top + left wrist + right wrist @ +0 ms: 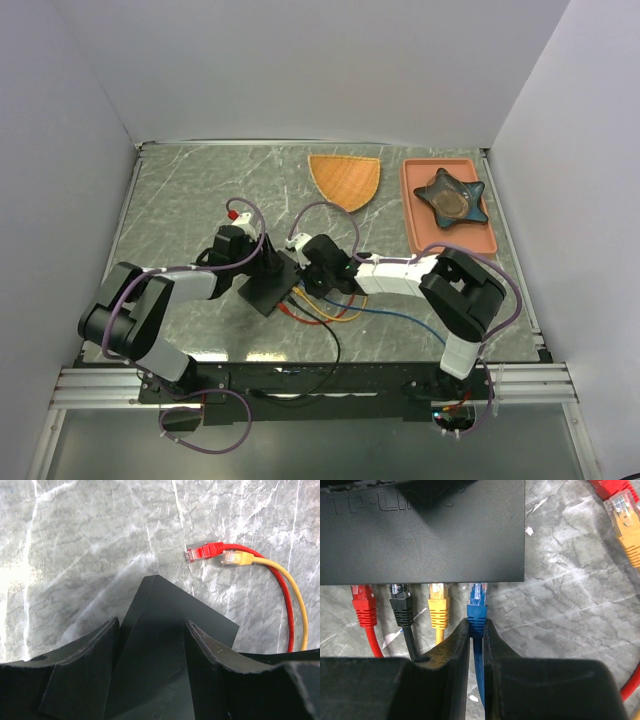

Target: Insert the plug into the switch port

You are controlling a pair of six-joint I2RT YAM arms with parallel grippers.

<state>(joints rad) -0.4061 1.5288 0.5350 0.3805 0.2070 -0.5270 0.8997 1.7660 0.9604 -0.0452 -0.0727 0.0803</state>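
Grey-green marble-patterned bench (180, 200), enclosed left, far and right by plain white walls (300, 60). Silver aluminium rail (100, 385) along near edge.

**Plastic parts on a stone-look tabletop**

You're looking at a grey, white-veined tabletop (75, 540), smooth with a faint sheen. The box (420, 535) on it is matt black plastic with same-colour lettering on its face. The blue plug (477, 605) has a clear, glossy plastic tip and a ribbed coloured boot, and the red cable (289, 610) has a smooth jacket. The right hand (476, 630) has matt black fingers (445, 660), rough along their edges.
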